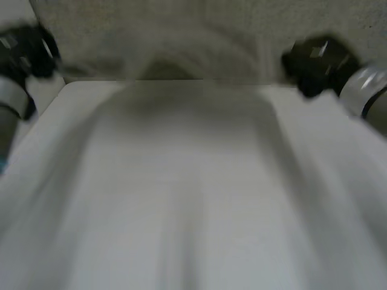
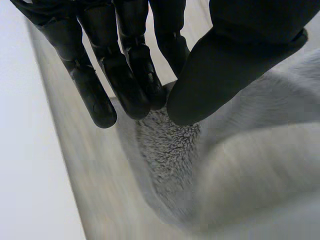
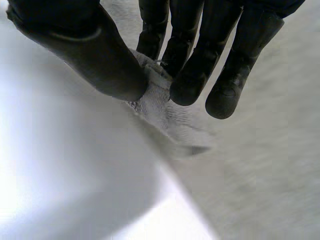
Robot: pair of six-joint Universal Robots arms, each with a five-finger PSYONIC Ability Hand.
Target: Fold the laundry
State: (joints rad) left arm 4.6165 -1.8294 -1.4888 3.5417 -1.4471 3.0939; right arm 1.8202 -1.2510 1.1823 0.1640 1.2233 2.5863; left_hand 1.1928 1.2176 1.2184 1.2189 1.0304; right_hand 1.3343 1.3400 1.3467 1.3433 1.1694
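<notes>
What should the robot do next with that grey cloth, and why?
Probably bring both hands evenly toward the near side, folding the cloth over. The left hand and right hand each pinch its far side between thumb and fingers, with it spread between them.

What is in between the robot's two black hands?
In the head view, a grey cloth stretches between the left hand and right hand; each pinches it.

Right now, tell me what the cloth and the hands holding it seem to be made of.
Cloth: pale and matte, probably terry or fleece. A nubbly pile shows where the left hand and the right hand pinch it. Hands: black, smooth, faintly glossy, likely plastic or rubber, though the look leaves that open.
</notes>
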